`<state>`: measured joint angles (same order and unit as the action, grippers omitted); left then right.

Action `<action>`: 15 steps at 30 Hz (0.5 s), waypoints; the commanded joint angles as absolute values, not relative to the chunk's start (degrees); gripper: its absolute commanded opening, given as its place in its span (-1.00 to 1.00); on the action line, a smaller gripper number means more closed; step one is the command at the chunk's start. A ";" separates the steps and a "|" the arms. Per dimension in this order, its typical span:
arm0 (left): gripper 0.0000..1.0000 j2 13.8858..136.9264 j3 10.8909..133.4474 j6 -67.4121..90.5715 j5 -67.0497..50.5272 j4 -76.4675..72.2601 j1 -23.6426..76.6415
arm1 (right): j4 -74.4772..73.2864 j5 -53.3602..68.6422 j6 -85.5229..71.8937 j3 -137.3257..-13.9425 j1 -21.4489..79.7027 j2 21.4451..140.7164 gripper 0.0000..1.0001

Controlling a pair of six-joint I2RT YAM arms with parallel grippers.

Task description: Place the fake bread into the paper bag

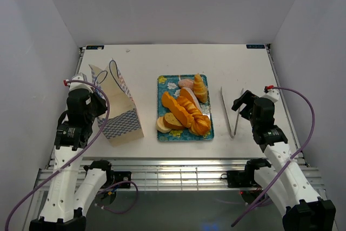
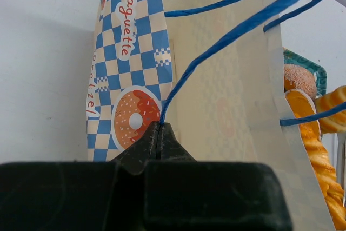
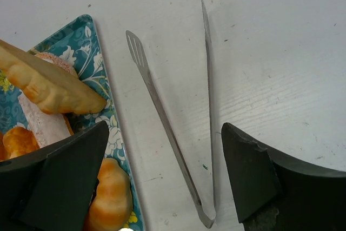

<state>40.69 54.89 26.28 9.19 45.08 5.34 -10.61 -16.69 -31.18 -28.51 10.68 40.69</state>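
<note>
Black left pincer (image 2: pixel 158 133) pinched one blue cord handle (image 2: pixel 216 41) of one paper bag (image 1: pixel 120 113), which stood on the table (image 1: pixel 162 60), left side. Right pincer (image 3: pixel 165 125) was spread above one pair of metal tongs (image 3: pixel 162 112). Between them, one teal tray (image 1: pixel 161 81) held the fake bread (image 1: pixel 184 113), its pieces heaped and overlapping, count unclear.

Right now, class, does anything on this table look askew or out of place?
Only slightly: the fake bread is heaped untidily on the tray, and one slice seems to poke past its near-left edge. Nothing looks spilled or damaged.
</note>
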 commanded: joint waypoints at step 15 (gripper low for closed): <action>-1.00 51.59 56.60 25.14 15.64 29.19 5.19 | -8.33 -3.78 -16.89 -31.81 10.81 38.58 0.80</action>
<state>51.00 55.27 25.85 13.87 32.23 5.34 -8.82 -8.14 -22.76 -28.67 10.68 38.00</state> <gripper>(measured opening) 0.014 0.901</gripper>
